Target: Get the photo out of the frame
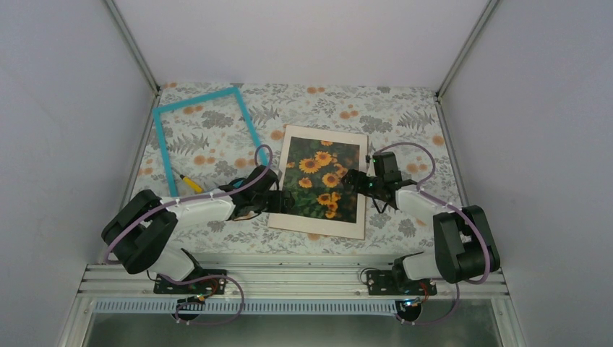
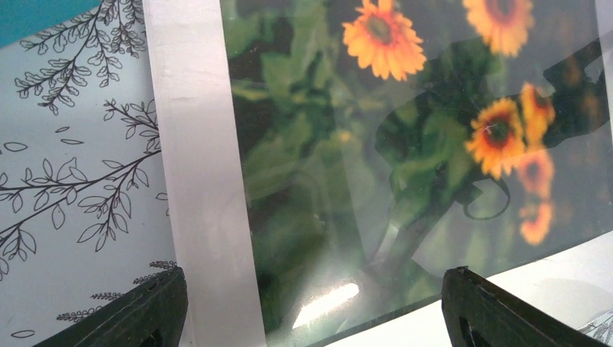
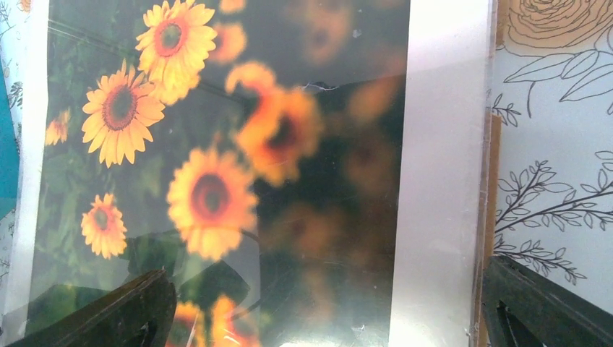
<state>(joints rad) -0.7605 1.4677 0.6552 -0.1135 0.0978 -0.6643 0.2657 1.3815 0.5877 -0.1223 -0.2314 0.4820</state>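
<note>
Frame: turquoise, empty, flat at the table's far left.
Photo: sunflower print within cream mat, table centre, apart from frame.
Left gripper: jaws apart, over left mat border.
Right gripper: jaws apart, over right border; contact unclear.

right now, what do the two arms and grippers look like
The left arm and right arm match: white links, bulky black joints, a thin purple cable looped along each. The left gripper and right gripper are black, with dark wedge-shaped fingers.
</note>
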